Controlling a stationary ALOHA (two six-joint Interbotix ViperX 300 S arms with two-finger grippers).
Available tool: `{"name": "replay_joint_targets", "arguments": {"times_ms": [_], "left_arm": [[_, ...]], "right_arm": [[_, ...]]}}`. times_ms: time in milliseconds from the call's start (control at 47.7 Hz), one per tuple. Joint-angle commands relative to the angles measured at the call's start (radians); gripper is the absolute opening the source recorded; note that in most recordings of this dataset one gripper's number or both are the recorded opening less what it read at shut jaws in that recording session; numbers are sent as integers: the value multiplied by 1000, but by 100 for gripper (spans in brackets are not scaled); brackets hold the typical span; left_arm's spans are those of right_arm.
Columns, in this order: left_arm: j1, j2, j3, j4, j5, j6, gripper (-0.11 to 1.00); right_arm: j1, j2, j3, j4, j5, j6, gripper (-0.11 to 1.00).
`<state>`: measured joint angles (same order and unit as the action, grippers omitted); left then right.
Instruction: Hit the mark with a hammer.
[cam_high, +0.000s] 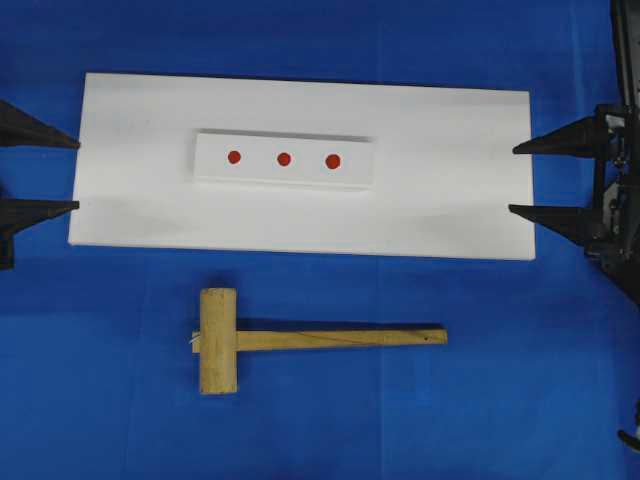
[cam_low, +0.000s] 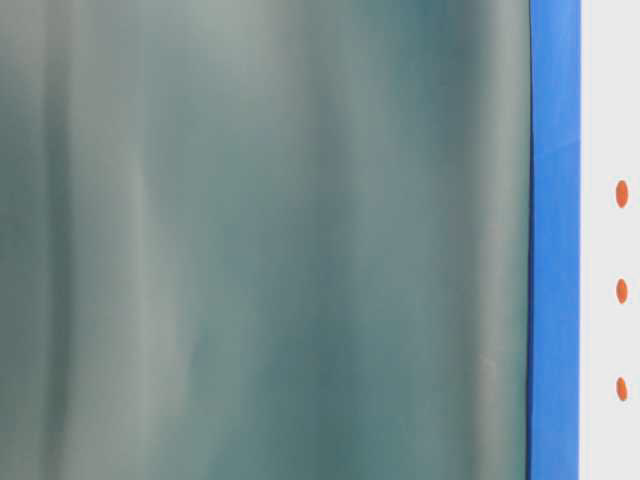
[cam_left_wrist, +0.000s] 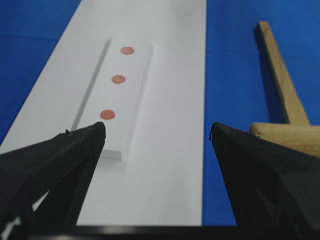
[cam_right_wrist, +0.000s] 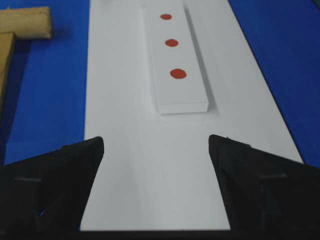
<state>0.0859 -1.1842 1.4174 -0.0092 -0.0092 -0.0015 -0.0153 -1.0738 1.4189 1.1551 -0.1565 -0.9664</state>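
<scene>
Blue cloth covers the desk. A plain white board carries a smaller white block marked with 3 red dots in a row. The hammer, near the desk's front edge, is light tan wood with faint grain. Both grippers' fingers are black.

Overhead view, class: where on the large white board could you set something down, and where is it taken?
Bare strips of the flat white rectangular board lie either side of the small raised white block. The middle is taken by that block with three red dots.
</scene>
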Motion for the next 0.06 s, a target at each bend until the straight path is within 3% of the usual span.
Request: {"name": "replay_joint_targets", "arguments": {"times_ms": [0,42], "left_arm": [[-2,6,-11,2,-8,2,84],[-3,6,-12,2,-8,2,84]], "right_arm": [[2,6,-12,-2,-6,2,74],[2,6,-12,-2,-8,2,74]]}}
